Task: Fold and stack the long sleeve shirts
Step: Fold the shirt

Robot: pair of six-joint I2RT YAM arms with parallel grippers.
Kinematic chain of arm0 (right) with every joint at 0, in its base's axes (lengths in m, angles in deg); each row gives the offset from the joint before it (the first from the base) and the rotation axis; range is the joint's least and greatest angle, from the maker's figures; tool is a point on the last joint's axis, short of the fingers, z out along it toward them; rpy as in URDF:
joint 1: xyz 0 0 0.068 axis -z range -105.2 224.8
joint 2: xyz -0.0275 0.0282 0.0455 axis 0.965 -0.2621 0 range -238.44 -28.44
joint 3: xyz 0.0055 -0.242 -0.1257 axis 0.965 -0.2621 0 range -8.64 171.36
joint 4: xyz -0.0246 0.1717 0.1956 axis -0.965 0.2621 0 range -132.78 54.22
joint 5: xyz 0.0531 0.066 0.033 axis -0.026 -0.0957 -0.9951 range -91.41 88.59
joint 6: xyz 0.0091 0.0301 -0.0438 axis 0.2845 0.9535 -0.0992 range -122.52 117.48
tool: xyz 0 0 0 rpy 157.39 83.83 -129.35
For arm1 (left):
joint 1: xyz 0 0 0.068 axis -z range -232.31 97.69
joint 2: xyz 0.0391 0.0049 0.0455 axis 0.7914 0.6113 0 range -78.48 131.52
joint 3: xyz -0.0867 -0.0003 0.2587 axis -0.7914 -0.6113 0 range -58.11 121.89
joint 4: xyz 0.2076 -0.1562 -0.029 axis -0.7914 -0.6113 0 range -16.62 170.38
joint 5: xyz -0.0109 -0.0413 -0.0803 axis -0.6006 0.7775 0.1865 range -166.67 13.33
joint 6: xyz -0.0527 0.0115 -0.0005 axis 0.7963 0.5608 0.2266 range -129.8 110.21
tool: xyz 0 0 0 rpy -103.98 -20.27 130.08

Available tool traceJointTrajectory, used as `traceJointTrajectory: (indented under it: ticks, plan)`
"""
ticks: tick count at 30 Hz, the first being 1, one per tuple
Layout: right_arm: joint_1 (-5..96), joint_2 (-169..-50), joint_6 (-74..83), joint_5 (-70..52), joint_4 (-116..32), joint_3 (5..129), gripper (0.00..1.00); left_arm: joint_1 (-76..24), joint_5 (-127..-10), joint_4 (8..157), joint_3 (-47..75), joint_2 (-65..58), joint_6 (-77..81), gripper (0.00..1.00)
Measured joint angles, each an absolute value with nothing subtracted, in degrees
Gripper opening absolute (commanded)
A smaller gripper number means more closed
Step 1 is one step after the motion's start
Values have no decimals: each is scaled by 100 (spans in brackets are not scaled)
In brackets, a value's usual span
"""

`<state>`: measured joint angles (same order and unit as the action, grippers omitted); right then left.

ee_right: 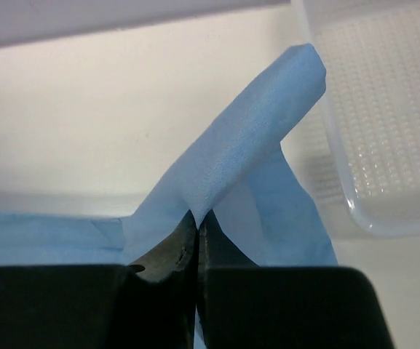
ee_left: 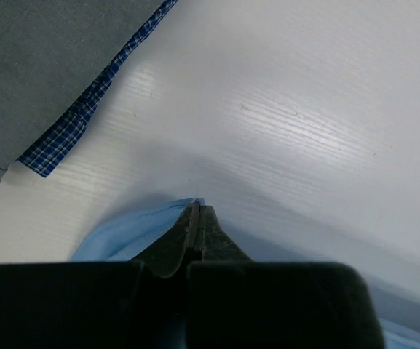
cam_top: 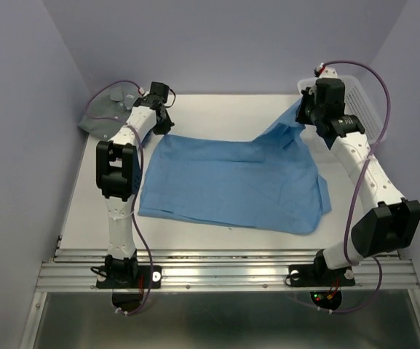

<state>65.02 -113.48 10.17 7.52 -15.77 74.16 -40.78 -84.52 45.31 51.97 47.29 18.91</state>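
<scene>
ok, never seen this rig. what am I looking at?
A left arm and a right arm, bolted at the near edge of a white table. The wide picture comes from a fixed camera above and behind them; the other two from cameras on each wrist, fingers in view. A light blue shirt lies spread on it. A grey-green shirt sits far left, a white mesh basket far right. The right hand is shut on a raised fold of the blue shirt. The left hand is shut too, seemingly pinching its far left corner.
</scene>
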Motion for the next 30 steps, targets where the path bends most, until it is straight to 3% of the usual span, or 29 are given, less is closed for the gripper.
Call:
traceJointTrajectory:
  ticks: [4,11,15,23,25,26,27,30]
  plan:
    - [6502,-11252,925,618,-1610,7696,2,-4078,-8470,4719,4703,4421,1950,0]
    - [6498,-9881,1262,181,-1040,6446,3,-4057,-8463,4972,2817,3271,2184,0]
    - [6498,-9289,1611,-206,-249,5906,4,-3980,-8474,5125,2113,2845,2324,0]
    - [6498,-8648,2267,-647,1751,5967,5,-3812,-8459,5239,1208,2229,2600,0]
    - [6498,-8511,2420,-975,2070,5928,6,-3801,-8444,5241,1075,2150,2654,7]
    - [6500,-8371,2540,-1185,2204,5801,6,-3801,-8437,5245,1016,2130,2672,14]
    - [6498,-8255,2612,-1296,2306,5692,7,-3801,-8435,5245,979,2122,2694,27]
    - [6500,-8054,2796,-1482,2588,5237,11,-3803,-8424,5219,937,2119,2720,43]
